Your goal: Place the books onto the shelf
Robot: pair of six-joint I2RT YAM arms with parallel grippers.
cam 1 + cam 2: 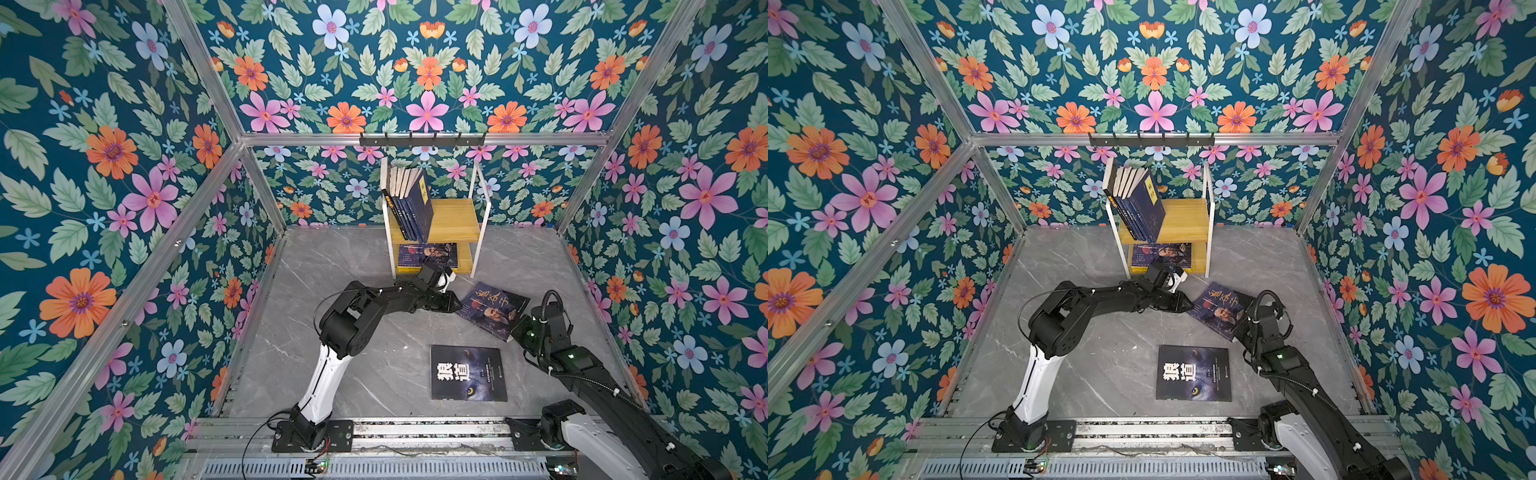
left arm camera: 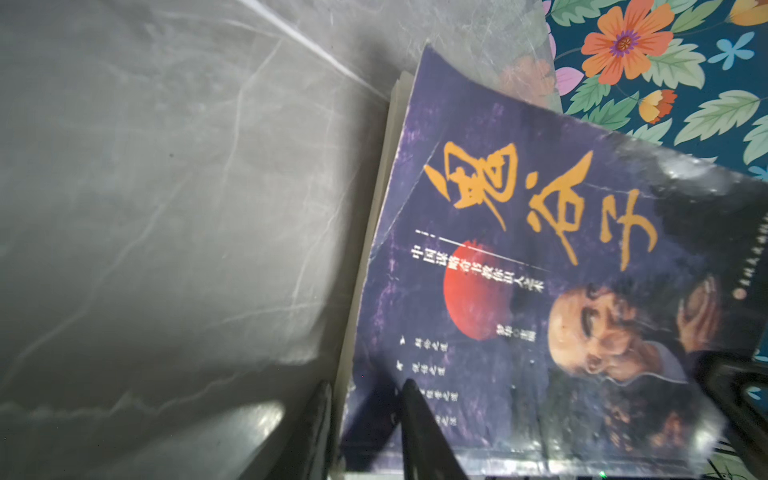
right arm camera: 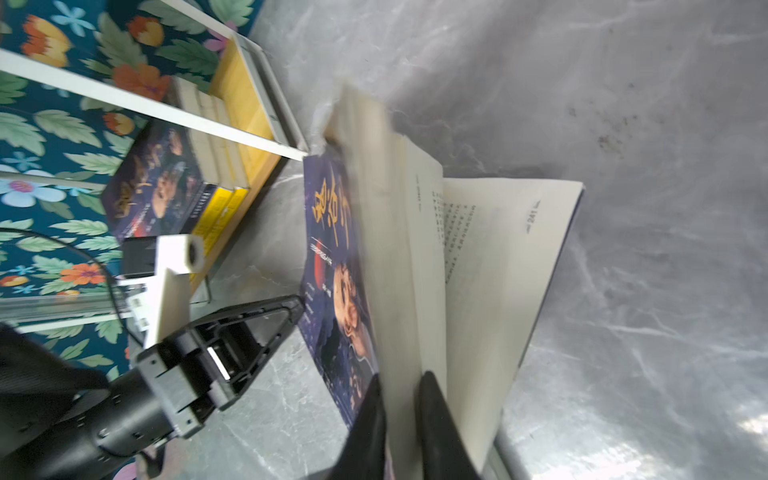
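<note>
R claw is clamped on the front cover + a thick wad of pages of the portrait book. The back pages & rear cover flop open beside it. L claw has its fingers part way apart astride that same book's opposite edge, one over the cover and one on the table side. Can't tell if it's actually pinching.

Nearest thing is the wolf-eye book, flat, well out in front of the shelf, edges roughly square to it, w/ bare grey marble all round. The portrait book sits closer in and skewed, w/ a corner just off the shelf's right front leg. The L arm's wrist is right at the shelf's front edge, so it's tight there.

Lower board has a flat stack w/ another portrait cover on top, and a strip of bare wood to the right. Top board has navy books leaning on the left frame, w/ the right half bare wood. The black hook rail is on the wall above the shelf.
</note>
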